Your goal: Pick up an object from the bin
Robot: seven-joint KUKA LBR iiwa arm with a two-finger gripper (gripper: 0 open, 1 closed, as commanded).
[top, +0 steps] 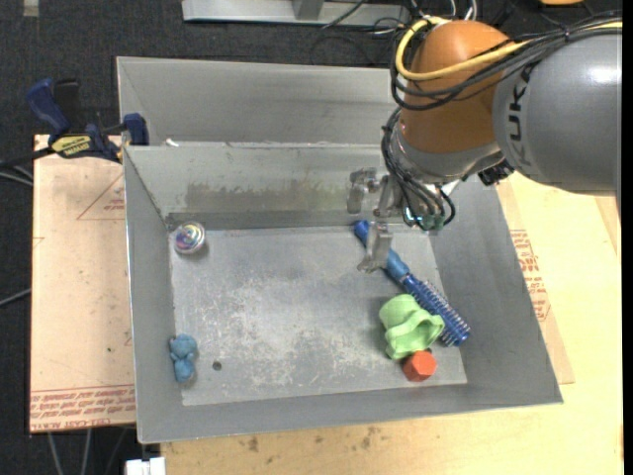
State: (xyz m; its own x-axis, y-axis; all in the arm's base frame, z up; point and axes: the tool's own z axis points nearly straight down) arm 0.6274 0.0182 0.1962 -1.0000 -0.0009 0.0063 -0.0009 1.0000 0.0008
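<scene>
My gripper [374,257] hangs over the right half of the bin, its fingers pointing down at the handle end of a blue brush [420,290]. The brush lies slanting from the fingertips down to the right, bristles at its lower end. One finger [376,245] stands right at the brush's upper end. A green plastic piece [406,325] lies just below the brush, with a small red-orange block [420,365] touching its lower side.
A shiny round ball [188,237] rests at the bin's back left corner. A small blue figure [183,356] lies at the front left. The orange dome and cables on the wrist hang above the bin's back right wall.
</scene>
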